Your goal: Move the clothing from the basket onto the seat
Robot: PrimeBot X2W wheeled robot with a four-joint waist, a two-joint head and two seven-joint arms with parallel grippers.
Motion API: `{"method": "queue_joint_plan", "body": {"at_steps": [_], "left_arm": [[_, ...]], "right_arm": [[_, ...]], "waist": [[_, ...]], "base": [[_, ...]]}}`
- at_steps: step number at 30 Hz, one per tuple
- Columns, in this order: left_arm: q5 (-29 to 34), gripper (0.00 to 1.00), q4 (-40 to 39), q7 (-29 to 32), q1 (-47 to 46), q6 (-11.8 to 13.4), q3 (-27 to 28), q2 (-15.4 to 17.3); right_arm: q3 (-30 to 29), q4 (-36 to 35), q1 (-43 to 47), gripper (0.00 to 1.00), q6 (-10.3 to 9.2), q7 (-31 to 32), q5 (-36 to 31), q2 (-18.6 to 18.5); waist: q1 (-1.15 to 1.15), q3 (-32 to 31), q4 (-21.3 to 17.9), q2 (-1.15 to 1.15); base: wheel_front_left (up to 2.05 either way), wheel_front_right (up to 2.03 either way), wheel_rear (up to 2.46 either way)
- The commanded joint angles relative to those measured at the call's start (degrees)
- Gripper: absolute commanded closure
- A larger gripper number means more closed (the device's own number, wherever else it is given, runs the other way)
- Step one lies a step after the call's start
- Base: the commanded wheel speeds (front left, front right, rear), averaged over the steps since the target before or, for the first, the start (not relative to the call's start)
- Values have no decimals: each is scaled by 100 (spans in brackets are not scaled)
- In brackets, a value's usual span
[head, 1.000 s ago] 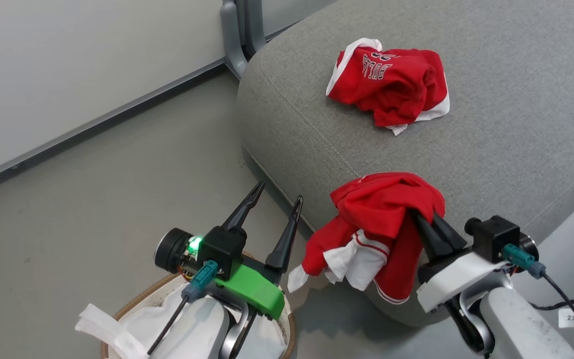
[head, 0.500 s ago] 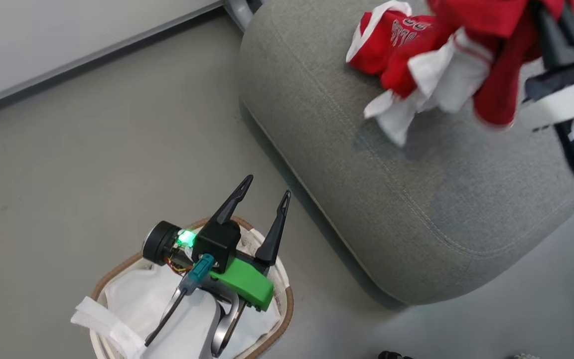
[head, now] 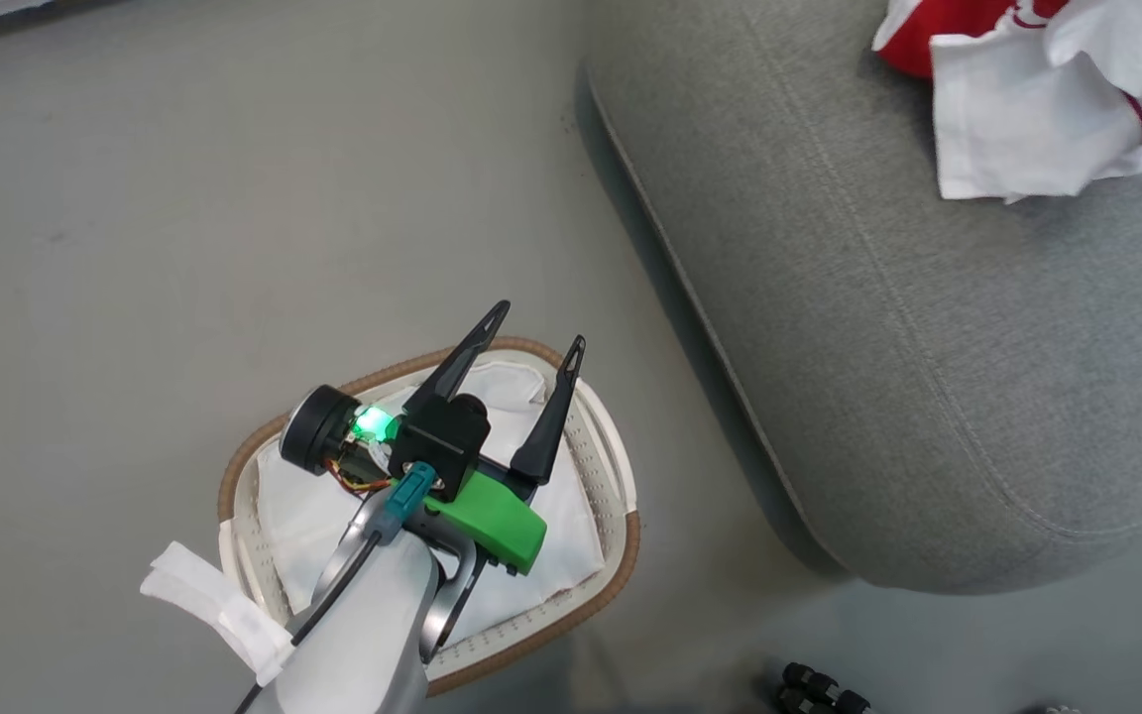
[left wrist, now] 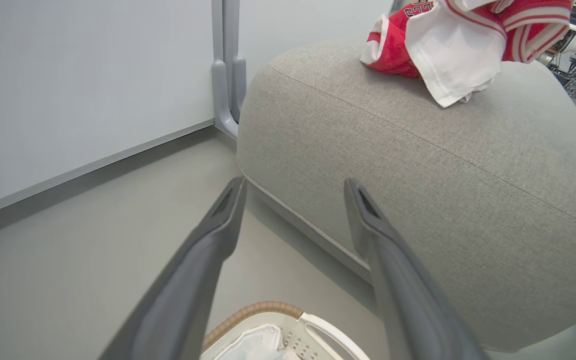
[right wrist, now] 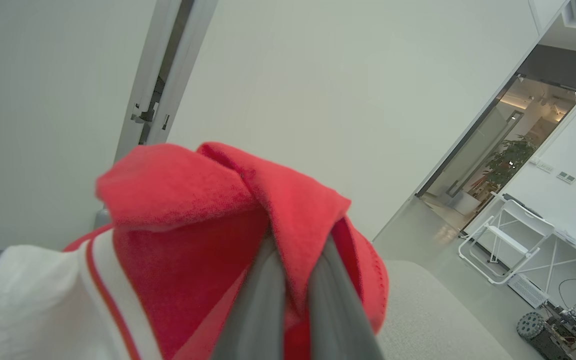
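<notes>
Here, near left on the floor [head: 135,248]: the basket [head: 634,531], white liner [head: 566,545] inside. Just above it, the left gripper [head: 542,323], fingers spread wide, tips toward the seat [head: 928,347]. Far right, over the top of that grey seat: bunched red and white clothing [head: 1017,119], pinched tight by the right gripper [right wrist: 295,250] on a red fold. Beside the bunch, on the seat, another red garment [left wrist: 390,47] with lettering. White flap touching the cushion or not: cannot tell.
</notes>
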Motion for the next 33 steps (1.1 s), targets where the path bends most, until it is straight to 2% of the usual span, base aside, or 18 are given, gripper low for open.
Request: {"method": "queue_joint_plan", "body": {"at_steps": [1, 6, 12, 13, 17, 22, 27, 33], "left_arm": [[18, 0, -12, -5, -128, -23, 14, 33], [76, 0, -47, -4, -210, -28, 73, 37], [115, 0, -76, -4, -185, -29, 228, 46], [119, 0, -66, -4, -169, -28, 252, 46], [104, 0, -74, -5, -88, -29, 367, 40], [32, 0, -91, -4, 78, 25, 564, 31], [-5, 0, -110, -4, 232, 154, 888, 32], [-62, 0, -275, -4, 485, 326, 1379, 25]], "right_arm": [[-98, 198, 12, 100, -8, -29, -92, 49], [-488, 853, 274, 100, -8, -21, -187, 249], [-885, 1051, 670, 100, -8, -21, -301, 548], [-956, 1023, 751, 0, -8, -21, -334, 591], [-1167, 768, 1110, 0, -8, -21, -398, 797], [-1283, 37, 1707, 0, -8, -22, -479, 1042], [-1013, -841, 2117, 0, -8, -22, -315, 1361], [-445, -1416, 2536, 0, -8, -21, -125, 1815]], "waist": [[0, 495, 485, 46], [0, 750, 680, 46], [0, 795, 740, 46], [0, 766, 740, 46], [0, 567, 719, 46], [0, 180, 702, 46], [0, -258, 761, 46], [0, -727, 980, 46]], "base": [[0, 0, 0], [0, 0, 0], [0, 0, 0], [0, 0, 0], [0, 0, 0], [0, 0, 0], [0, 0, 0], [0, 0, 0]]}}
